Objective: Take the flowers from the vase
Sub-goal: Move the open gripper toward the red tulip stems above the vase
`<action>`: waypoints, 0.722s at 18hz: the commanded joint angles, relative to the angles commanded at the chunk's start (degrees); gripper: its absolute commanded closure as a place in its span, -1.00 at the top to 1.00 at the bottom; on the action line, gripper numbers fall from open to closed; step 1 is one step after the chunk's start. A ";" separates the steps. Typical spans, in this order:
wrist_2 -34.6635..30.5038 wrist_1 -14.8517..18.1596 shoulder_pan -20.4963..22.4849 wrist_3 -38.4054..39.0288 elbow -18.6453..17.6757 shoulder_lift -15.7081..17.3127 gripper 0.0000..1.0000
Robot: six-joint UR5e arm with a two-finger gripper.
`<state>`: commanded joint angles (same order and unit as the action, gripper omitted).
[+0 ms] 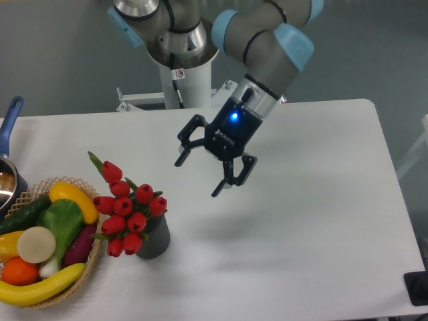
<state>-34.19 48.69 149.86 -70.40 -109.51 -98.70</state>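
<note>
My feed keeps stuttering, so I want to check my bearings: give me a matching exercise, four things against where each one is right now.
Things:
1. flowers
2. pincer
3. wicker basket
4. pot

Places:
A. at the table's far left edge
B. open in the air, right of the tulips
C. standing in the vase
D. just left of the vase, full of fruit and vegetables

Pairs: 1-C, 2-B, 3-D, 4-A
</note>
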 joint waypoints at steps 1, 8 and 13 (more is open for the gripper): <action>-0.09 -0.09 -0.36 0.00 0.00 0.00 1.00; -0.44 -2.02 -3.43 -0.09 -0.44 -1.22 1.00; -0.44 -3.69 -5.54 -0.53 -0.18 -2.90 1.00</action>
<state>-34.63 45.00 144.32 -70.93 -109.69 -101.60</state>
